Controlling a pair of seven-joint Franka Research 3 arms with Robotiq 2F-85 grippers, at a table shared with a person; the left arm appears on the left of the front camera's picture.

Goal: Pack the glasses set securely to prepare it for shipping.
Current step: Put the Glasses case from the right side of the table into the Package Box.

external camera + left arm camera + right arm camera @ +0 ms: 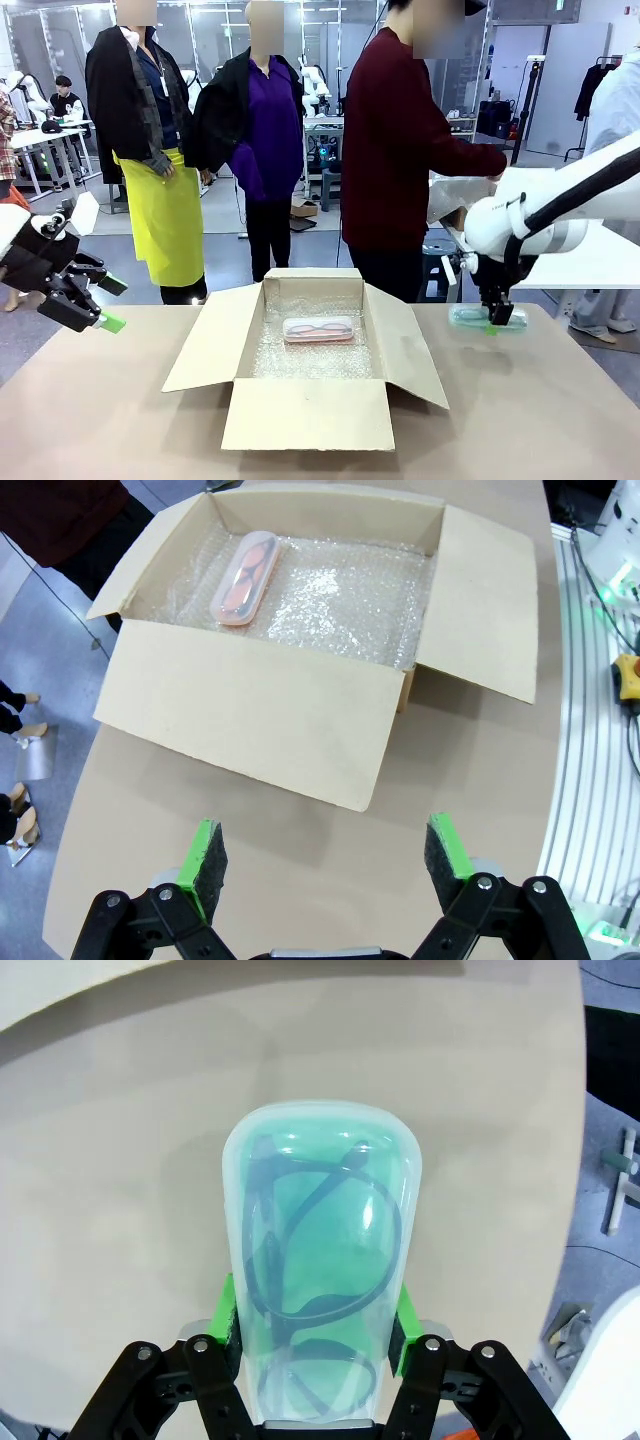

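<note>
Right of the open cardboard box point(300, 415), my right fingers point(229, 1312) are pinching the mint-green clear-lidded case point(320, 1250), its length running along them; my left fingers point(205, 865) are gaping.

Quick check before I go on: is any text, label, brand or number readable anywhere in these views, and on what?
No text can be quoted as read.
right arm: a short dark word on its white link, too small and blurred to read.
cardboard box: no print on the faces that show.
pink case: no label visible.
mint-green case: no label visible.
</note>
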